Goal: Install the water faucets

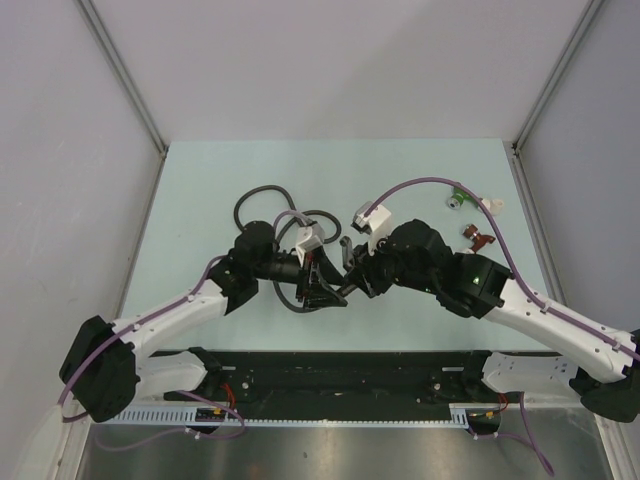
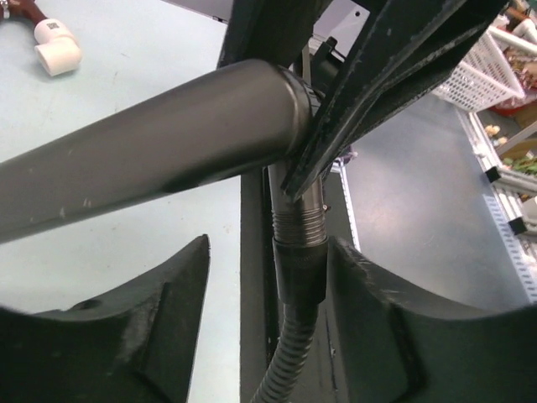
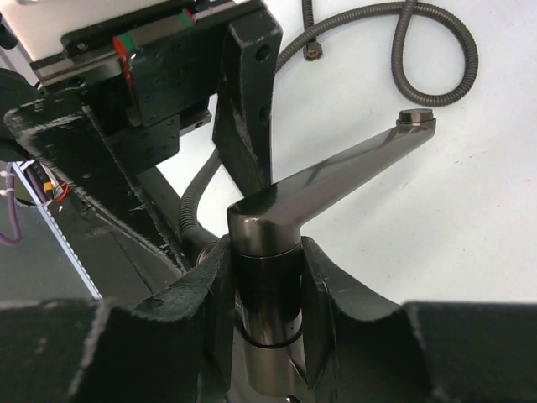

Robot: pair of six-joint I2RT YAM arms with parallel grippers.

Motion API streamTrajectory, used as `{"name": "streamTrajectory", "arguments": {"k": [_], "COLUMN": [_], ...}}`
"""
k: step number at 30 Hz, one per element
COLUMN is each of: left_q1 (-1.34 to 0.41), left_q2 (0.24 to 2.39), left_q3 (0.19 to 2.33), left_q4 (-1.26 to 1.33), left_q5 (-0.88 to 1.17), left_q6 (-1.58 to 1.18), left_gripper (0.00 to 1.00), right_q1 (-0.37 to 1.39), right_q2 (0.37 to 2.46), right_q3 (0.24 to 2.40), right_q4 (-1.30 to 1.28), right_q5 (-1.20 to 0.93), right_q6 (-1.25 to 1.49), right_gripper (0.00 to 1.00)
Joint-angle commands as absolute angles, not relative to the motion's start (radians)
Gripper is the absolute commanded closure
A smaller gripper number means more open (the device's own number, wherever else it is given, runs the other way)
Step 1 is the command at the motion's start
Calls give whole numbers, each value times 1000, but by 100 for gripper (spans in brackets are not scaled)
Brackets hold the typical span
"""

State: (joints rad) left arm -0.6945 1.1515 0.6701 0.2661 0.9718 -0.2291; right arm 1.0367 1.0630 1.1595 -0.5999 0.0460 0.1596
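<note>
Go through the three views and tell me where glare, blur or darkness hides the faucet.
Right wrist: the faucet is sharp, with bright glare streaks along its arm; the table washes out white. Left wrist: the faucet looms close and slightly soft, with a dull sheen. Top external: even light, but the dark faucet is lost among the black fingers.

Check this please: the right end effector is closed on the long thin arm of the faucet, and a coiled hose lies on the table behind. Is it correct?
Not quite. In the right wrist view the right end effector is closed on the short body of the faucet, not its long thin arm. The coiled hose does lie on the table behind.
</note>
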Motion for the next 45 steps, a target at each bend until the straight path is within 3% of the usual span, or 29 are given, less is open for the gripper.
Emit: {"name": "streamTrajectory", "arguments": {"k": [1,2,4,5,7,15,21,27,34,43,45], "left_q1": [-721,-726,-735,-739,-755,-889,-1116,-1306,-1465,-1532,-1532], "left_q2": [1164,1163,1152,1144,1115,985,894,920,1080,1292,1307], "left_q3": [718,718,718,718,716,710,667,621,589,554,560], "left_q4": [275,273,265,252,232,127,158,279,599,1052,1036], "left_q5": [996,994,965,945,887,387,-47,-392,-826,-980,-971], "left_q6": [-199,-196,-178,-170,-138,-2,153,337,640,940,930], "left_gripper": [46,61,78,92,100,100,100,100,100,100,100], "right_q1": [1048,1049,1051,1052,1052,1051,1034,1026,1020,1009,1008], "right_q2": [1029,1028,1029,1029,1034,1055,1063,1069,1083,1057,1040], "right_q3": [1173,1172,1172,1172,1172,1172,1172,1172,1161,1152,1152], "right_q4": [-497,-497,-497,-499,-502,-549,-569,-569,-560,-552,-548], "right_q5": [35,37,43,46,66,182,209,207,212,224,219], "right_q6": [149,152,155,164,181,328,449,515,569,578,565], "right_gripper": [100,100,100,100,100,100,100,100,100,100,85]}}
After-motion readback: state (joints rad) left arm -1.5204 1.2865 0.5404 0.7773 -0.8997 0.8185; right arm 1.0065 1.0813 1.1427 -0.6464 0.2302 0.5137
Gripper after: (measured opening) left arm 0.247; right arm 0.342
